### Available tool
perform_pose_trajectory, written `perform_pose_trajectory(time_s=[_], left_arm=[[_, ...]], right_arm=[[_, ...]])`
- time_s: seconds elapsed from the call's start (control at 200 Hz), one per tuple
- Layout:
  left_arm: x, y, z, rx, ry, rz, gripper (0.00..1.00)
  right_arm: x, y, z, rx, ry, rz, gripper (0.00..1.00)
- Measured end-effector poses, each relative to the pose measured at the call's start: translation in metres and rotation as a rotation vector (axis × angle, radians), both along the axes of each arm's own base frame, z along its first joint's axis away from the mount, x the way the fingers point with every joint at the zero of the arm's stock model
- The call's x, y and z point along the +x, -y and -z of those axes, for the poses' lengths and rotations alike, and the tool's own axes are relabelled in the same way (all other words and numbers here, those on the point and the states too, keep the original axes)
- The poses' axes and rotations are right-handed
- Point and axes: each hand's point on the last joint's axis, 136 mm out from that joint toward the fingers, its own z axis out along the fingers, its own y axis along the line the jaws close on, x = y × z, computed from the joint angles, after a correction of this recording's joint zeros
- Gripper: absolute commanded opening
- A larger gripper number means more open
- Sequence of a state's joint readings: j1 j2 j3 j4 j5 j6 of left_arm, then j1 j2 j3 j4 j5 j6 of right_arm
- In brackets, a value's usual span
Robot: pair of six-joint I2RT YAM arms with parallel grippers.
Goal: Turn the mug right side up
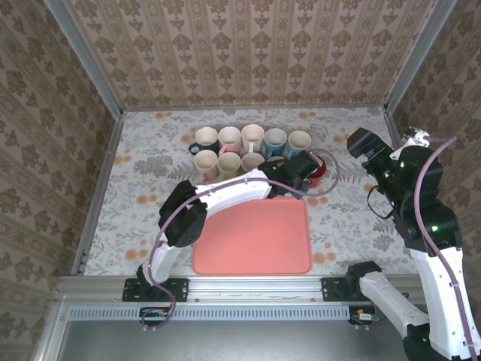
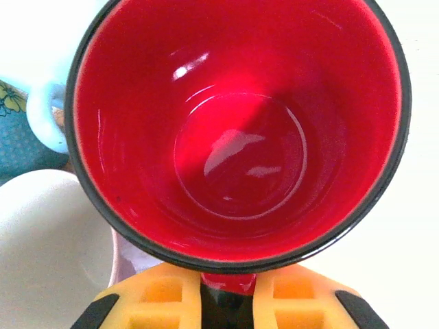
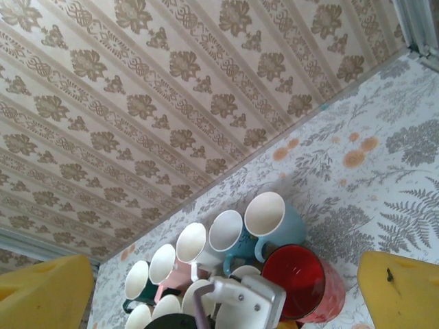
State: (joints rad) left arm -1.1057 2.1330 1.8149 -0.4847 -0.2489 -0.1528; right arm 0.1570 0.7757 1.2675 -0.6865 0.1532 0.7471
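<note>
Left gripper (image 2: 227,293), mid-frame in the top view, is closed on the mug (image 2: 236,130). Right gripper (image 1: 366,143), upper right, stands wide open, holding nothing. The tray (image 1: 255,241) lies bottom centre. Other mugs (image 1: 240,149) cluster just above it. The mug, red, is at their right end, mouth up, above the tray's upper right corner.

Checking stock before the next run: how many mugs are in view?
10. Five in the back row, four in the front row, and the red mug gripped by the left claw. The left arm may hide another.
</note>
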Motion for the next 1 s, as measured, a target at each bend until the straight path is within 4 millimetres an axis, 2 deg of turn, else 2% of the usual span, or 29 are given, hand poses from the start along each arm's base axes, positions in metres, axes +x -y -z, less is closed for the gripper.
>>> perform_pose_trajectory(time_s=[0.18, 0.385, 0.84, 1.0], left_arm=[[0.008, 0.007, 0.022, 0.028, -0.001, -0.018, 0.00], [0.009, 0.002, 0.048, 0.064, -0.034, -0.043, 0.00], [0.009, -0.008, 0.055, 0.013, -0.032, -0.102, 0.05], [0.008, -0.012, 0.055, 0.004, -0.033, -0.112, 0.12]], right_arm=[[0.000, -0.004, 0.000, 0.005, 0.014, -0.018, 1.00], [-0.002, -0.005, 0.003, -0.007, 0.023, -0.029, 1.00], [0.001, -0.007, 0.003, -0.011, 0.029, -0.036, 1.00], [0.006, -0.009, 0.007, -0.012, 0.012, -0.038, 1.00]])
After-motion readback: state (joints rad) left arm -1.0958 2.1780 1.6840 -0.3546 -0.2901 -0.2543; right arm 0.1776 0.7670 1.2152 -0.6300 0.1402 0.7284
